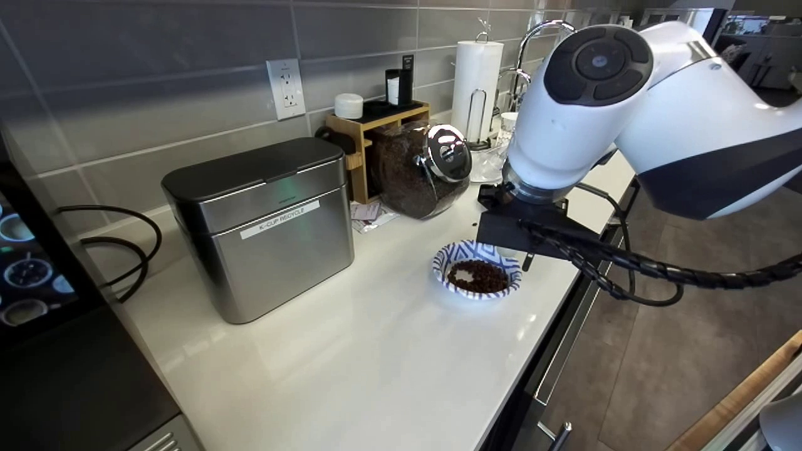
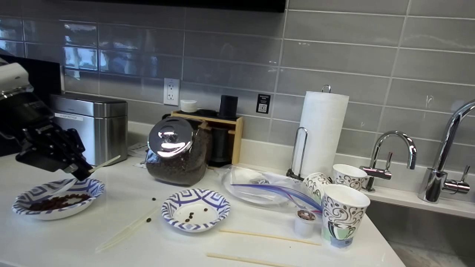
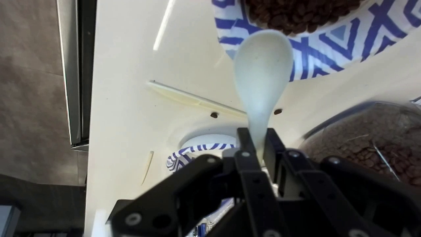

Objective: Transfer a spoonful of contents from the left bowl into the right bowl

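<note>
My gripper (image 3: 257,141) is shut on the handle of a white spoon (image 3: 264,59); in an exterior view the gripper (image 2: 82,173) is above the left bowl (image 2: 95,186). The spoon's head points down into that bowl, its handle end sticking out behind the fingers. No beans show on the spoon's visible side. The left bowl (image 1: 467,250) holds dark brown beans (image 1: 485,277) with a bare pale patch; it also shows in the wrist view (image 3: 348,42). The right bowl (image 2: 222,209) has a pale centre with several beans (image 2: 190,216). In the wrist view the right bowl (image 3: 184,154) is partly hidden by the gripper.
A clear knife (image 2: 126,230) and two loose beans (image 2: 148,220) lie between the bowls. A glass bean jar (image 2: 178,163) and a steel bin (image 1: 282,244) stand behind. Paper cups (image 2: 343,218), a small pod (image 2: 305,224), a plastic bag (image 2: 256,185) and sticks (image 2: 271,237) lie beyond the right bowl.
</note>
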